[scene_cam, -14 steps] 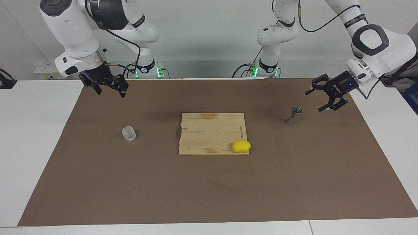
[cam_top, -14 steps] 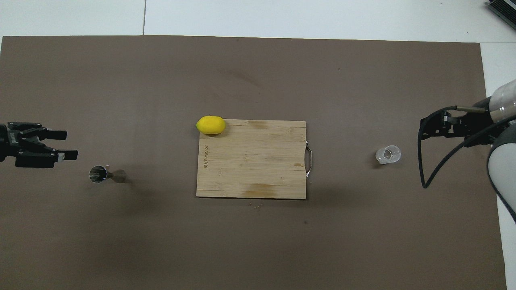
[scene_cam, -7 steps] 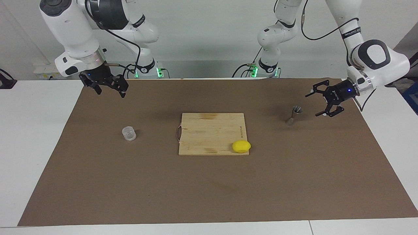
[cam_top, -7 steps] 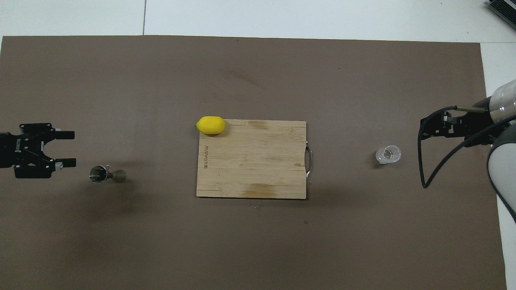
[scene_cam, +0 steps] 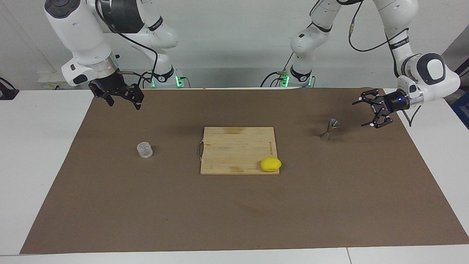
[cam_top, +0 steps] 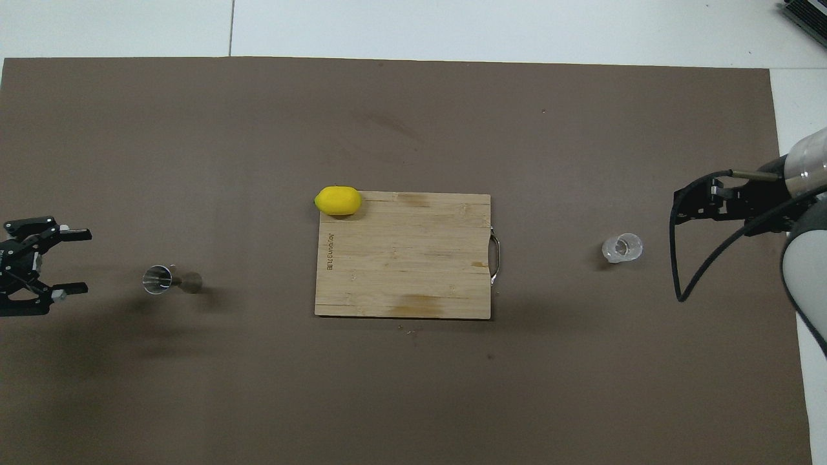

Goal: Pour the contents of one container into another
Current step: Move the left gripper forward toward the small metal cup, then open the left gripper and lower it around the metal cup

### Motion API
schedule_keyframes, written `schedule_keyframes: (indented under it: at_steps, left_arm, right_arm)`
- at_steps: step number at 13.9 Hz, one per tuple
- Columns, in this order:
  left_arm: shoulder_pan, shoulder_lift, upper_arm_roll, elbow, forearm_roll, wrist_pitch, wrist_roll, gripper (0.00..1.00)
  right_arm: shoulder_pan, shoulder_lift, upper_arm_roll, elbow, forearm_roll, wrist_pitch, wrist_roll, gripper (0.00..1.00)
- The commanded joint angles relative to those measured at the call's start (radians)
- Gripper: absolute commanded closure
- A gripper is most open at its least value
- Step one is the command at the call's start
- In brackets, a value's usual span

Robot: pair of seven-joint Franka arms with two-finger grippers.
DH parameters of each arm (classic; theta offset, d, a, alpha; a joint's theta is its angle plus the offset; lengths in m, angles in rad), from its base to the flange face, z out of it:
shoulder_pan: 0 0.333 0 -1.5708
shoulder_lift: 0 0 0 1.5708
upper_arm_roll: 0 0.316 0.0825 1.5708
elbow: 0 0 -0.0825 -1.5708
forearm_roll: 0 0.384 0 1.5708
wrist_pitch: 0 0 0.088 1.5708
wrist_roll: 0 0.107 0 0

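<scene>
Beside the upright silver jigger (scene_cam: 329, 129), toward the left arm's end of the surface, the left pincer (scene_cam: 373, 113) hovers spread, aimed sideways at it; right pincer (scene_cam: 122, 98) waits, released, away from the clear cup (scene_cam: 144, 150).

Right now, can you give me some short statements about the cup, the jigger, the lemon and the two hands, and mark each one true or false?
1. The lemon lies on a corner of the board. True.
2. The left hand holds the jigger. False: it is open, beside the jigger and apart from it, toward the left arm's end of the table.
3. The cup stands on the board. False: it stands on the brown mat, toward the right arm's end.
4. The jigger stands upright. True.
5. The right hand grips the cup. False: it hangs empty in the air, well above the mat, and touches nothing.
</scene>
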Motion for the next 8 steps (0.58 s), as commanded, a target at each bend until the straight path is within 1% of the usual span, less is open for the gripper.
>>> schedule_keyframes:
  at_steps: [1,3,4,5,6,7,8]
  left_arm:
    - [0.039,0.034,-0.008,0.003,-0.035,-0.009,0.107,0.00]
    - [0.057,0.046,-0.008,0.002,-0.035,-0.004,0.175,0.00]
    - [0.057,0.049,-0.007,0.002,-0.035,0.005,0.239,0.00]
    - [0.051,0.051,-0.007,-0.006,-0.035,0.034,0.325,0.00]
    - [0.044,0.054,-0.007,-0.018,-0.035,0.059,0.369,0.00]
    - [0.042,0.058,-0.007,-0.036,-0.035,0.070,0.382,0.00]
    - [0.040,0.086,-0.007,-0.046,-0.035,0.071,0.403,0.00]
  right_arm:
    - [-0.012,-0.015,0.006,-0.014,-0.003,-0.006,-0.015,0.00]
    - [-0.012,-0.015,0.006,-0.014,-0.003,-0.006,-0.015,0.00]
    - [-0.012,-0.015,0.006,-0.014,-0.003,-0.006,-0.015,0.00]
    - [-0.012,-0.015,0.006,-0.014,-0.003,-0.006,-0.015,0.00]
    - [-0.012,-0.015,0.006,-0.014,-0.003,-0.006,-0.015,0.00]
    - [-0.012,-0.015,0.006,-0.014,-0.003,-0.006,-0.015,0.00]
    - [-0.012,-0.015,0.006,-0.014,-0.003,-0.006,-0.015,0.00]
